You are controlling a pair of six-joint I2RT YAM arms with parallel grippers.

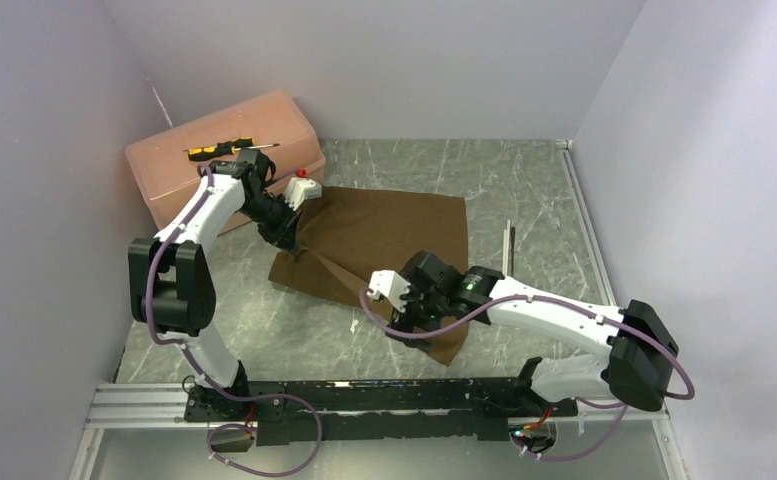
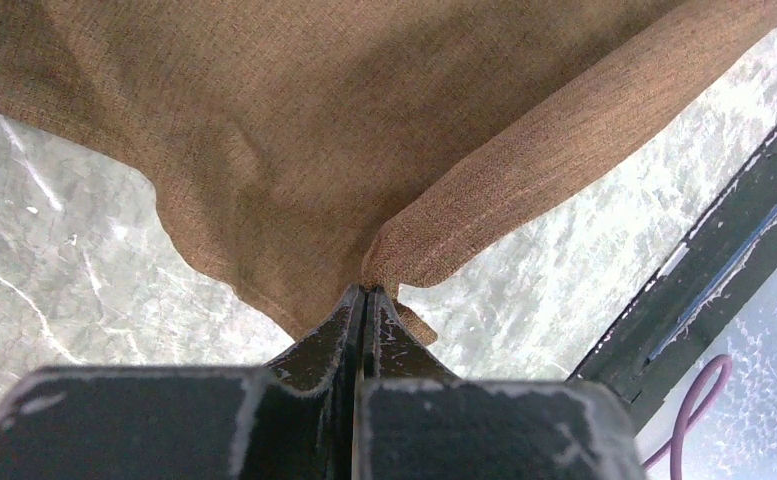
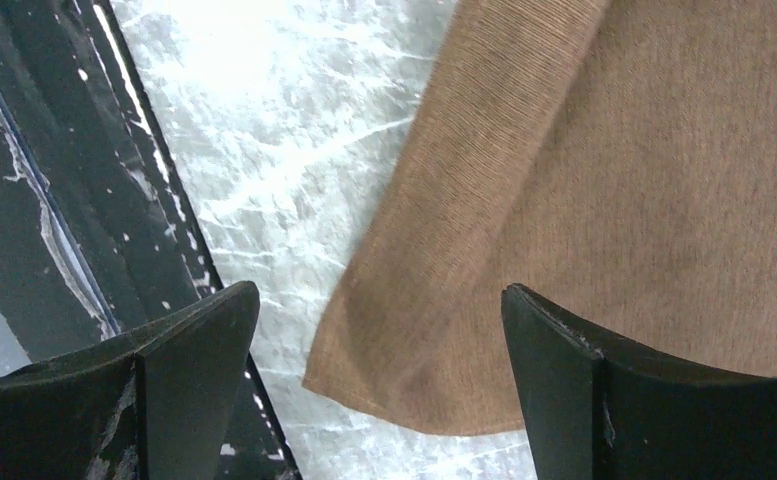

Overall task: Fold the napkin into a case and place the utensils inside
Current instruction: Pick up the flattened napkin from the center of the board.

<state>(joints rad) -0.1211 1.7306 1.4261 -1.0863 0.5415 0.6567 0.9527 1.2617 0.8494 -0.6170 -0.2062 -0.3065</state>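
Napkin (image 2: 294,130) pinched in left fingers (image 2: 349,320) – right fingers (image 3: 564,370) spread wide, empty – wrist views only.

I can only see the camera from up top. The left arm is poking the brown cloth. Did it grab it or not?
Observer: Yes. In the left wrist view the left gripper is shut on a corner of the napkin, with a rolled fold running away from the fingertips.
Operator: And the other arm? It's covering the cloth from up here.
Observer: The right gripper is open, its fingers spread wide with a near corner of the napkin lying between them.
Operator: Is that corner flat on the table?
Observer: It looks flat on the marbled tabletop, and a folded edge runs up from it.
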